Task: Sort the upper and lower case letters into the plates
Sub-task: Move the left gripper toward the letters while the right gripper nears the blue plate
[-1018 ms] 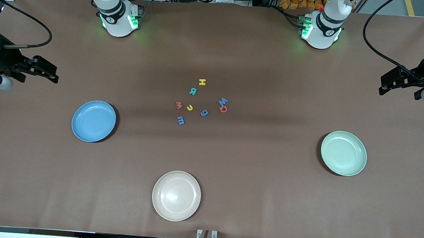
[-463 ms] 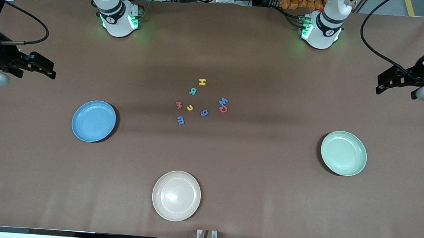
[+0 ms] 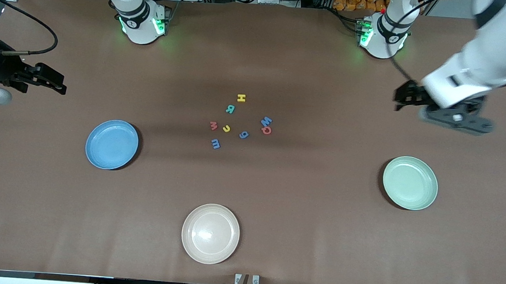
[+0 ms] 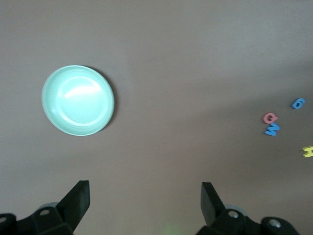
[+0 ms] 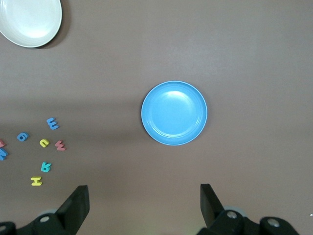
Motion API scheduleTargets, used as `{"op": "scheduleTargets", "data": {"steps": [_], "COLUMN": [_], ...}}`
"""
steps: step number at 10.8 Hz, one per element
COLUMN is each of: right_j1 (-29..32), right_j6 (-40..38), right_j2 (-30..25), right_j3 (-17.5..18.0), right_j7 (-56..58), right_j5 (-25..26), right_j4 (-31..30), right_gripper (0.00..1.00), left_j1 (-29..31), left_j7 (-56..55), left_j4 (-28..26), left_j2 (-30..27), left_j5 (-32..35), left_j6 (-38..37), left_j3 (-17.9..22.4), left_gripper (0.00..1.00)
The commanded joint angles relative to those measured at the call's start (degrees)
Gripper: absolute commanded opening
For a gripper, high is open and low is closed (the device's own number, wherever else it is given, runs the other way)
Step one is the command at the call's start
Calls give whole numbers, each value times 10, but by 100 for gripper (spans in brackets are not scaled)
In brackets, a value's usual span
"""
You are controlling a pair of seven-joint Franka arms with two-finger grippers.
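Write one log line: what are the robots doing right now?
stage: start, nothing sorted | letters: clustered mid-table | plates: no letters | left gripper: open, over table | right gripper: open, over table

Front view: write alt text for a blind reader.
Eight small toy letters sit mid-table between a blue plate and a green plate, a beige plate nearer the camera. Both grippers, left and right, hang open over bare table.

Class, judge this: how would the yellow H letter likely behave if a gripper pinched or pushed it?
The yellow H looks small and chunky, so probably light and stiff. Lying flat on the table, it would likely slide when pushed, not roll. Its narrow bars may slip from a careless pinch.
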State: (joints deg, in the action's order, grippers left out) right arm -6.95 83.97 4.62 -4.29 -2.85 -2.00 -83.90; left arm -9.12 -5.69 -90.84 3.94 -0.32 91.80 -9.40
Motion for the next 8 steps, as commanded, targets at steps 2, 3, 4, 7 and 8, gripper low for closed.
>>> {"op": "scheduleTargets", "data": {"steps": [2, 3, 4, 7, 8], "right_j1": [1, 1, -1, -6, -10], "right_j6": [-17, -27, -34, -10, 16], "right_j2": [-5, -5, -2, 33, 38], "right_j3": [1, 1, 3, 22, 22], "right_j7": [6, 6, 5, -14, -38], "right_j5": [-1, 0, -4, -19, -32], "right_j4": [-9, -12, -12, -16, -27], "right_gripper": [100, 100, 100, 100, 100], "left_j1": [-44, -68, -90, -152, -168], "left_j7": [-103, -135, -174, -236, -263], "left_j4": [-9, -13, -14, -15, -15], "left_j2": [45, 59, 76, 127, 142], "left_j5": [8, 9, 13, 50, 50], "left_j6": [45, 59, 73, 121, 131], "left_j3": [-48, -49, -49, -50, -49], "left_gripper": [100, 100, 100, 88, 85]}}
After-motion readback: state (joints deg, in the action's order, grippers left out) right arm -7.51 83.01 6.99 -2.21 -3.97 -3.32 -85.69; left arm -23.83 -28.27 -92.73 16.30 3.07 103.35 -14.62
